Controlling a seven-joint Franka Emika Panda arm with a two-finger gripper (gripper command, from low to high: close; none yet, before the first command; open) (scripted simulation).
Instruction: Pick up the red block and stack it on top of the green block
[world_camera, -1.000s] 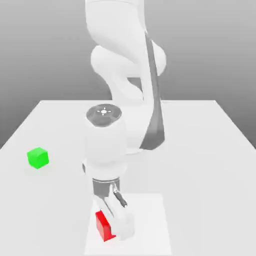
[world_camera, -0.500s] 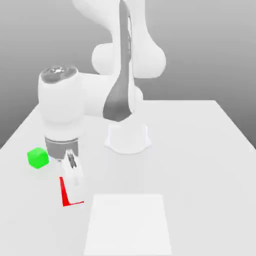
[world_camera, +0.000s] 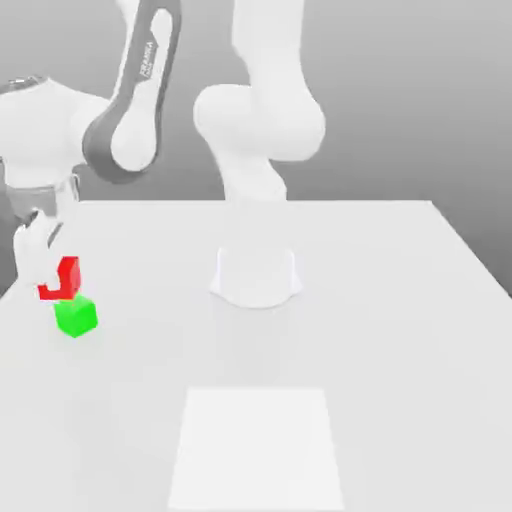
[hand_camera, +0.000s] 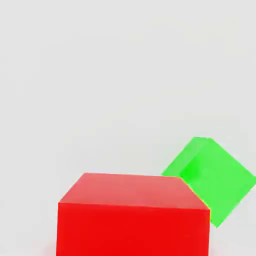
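On the white tabletop (world_camera: 380, 300), the green block (world_camera: 75, 316) is seen resting near the exterior view's left edge. The red block (world_camera: 62, 279) is held clenched in the pincer (world_camera: 38, 262), lifted just above and slightly off the green block. The pickup is judged done; alignment, lowering and release are left.

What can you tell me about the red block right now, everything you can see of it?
The red block is a small bright red cube with plain matte faces, partly hidden behind the white fingers of the tool, which is shut on it. It hangs off the table, near the exterior view's left edge, just above the green block. In the hand view its top and front faces show, with the green block below it and off to one side, not squarely beneath.
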